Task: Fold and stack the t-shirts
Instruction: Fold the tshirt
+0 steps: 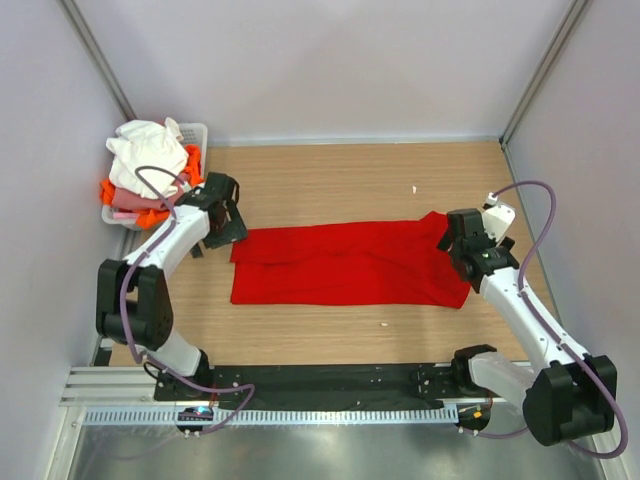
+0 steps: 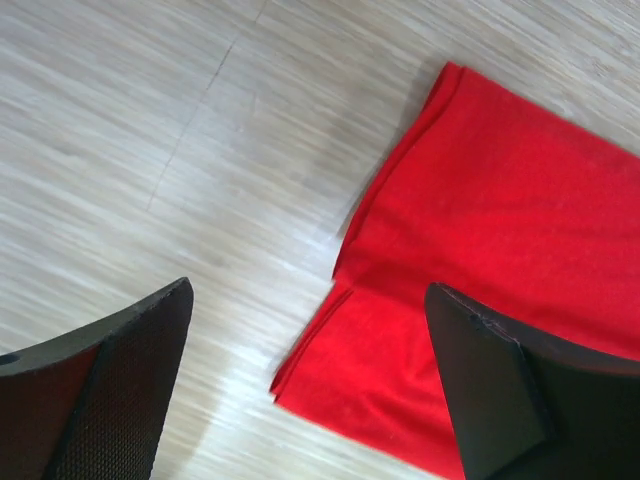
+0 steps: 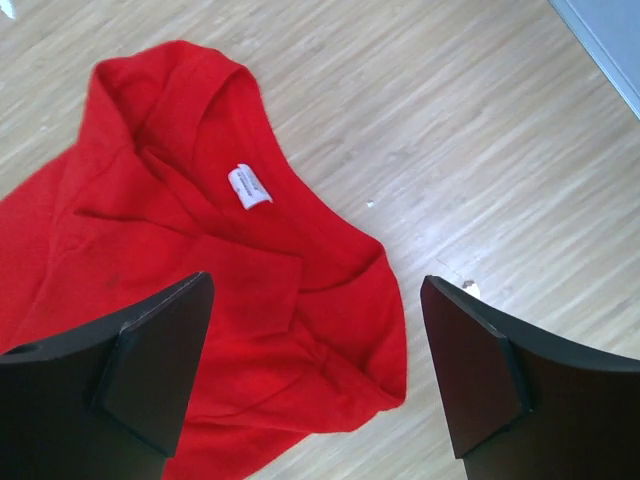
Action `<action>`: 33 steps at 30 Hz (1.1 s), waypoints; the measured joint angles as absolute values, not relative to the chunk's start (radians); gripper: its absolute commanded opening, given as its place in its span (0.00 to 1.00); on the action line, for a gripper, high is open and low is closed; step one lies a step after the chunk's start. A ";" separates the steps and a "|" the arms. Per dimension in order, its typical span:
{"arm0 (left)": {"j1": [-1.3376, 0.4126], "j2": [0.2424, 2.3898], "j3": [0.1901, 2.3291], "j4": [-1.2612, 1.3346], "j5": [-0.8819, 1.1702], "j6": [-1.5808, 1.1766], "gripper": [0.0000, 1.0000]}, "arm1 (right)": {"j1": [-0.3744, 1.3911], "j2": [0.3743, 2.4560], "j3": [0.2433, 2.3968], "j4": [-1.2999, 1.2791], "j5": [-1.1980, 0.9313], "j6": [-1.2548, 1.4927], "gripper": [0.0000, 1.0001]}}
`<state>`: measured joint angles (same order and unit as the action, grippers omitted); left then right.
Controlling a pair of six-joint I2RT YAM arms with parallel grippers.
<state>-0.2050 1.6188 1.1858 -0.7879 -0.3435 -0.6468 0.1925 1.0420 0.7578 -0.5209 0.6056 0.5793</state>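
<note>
From the overhead camera I see the red t-shirt [image 1: 350, 265] lying flat across the middle of the tabletop [image 1: 340, 175]. It is folded lengthwise into a long band that runs from left to right of the frame. My left end effector [image 1: 228, 218] sits at the band's left end, and my right end effector [image 1: 462, 248] sits at its right end, where the cloth is rumpled. On the left wrist camera the fingers [image 2: 120, 380] are spread wide at the bottom corners of the frame with nothing pinched between them. The shirt's layered corner fills the right half of that view and bare wood fills the left. The finger at lower right overlaps the red cloth in that view, but I cannot tell whether it touches. On the right wrist camera the end effector is likewise spread wide and holds nothing. The shirt's neckline lies in the upper left of that frame, with a small white label [image 3: 248, 187] inside the collar, and loose folds of cloth run down toward the bottom centre. In the upper left of the overhead frame a white slotted basket [image 1: 197, 131] stands at the far left corner of the tabletop, well apart from the red shirt. It is heaped with more shirts: a white t-shirt [image 1: 145, 150] on top, a pink t-shirt [image 1: 128, 199] beneath it, and an orange t-shirt [image 1: 150, 216] poking out at the sides. A small white speck [image 1: 414, 188] lies on the wood beyond the red shirt, right of centre.
</note>
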 measured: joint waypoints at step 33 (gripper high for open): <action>-0.371 1.824 1.154 -0.538 -0.229 -0.626 0.70 | 0.262 1.999 1.396 -0.512 0.200 0.579 0.85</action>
<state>-0.3706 1.8244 1.1538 -0.5377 -0.2291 -0.6262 0.2615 1.9991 1.3960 -0.5121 0.2005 0.5785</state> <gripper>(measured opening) 0.708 0.848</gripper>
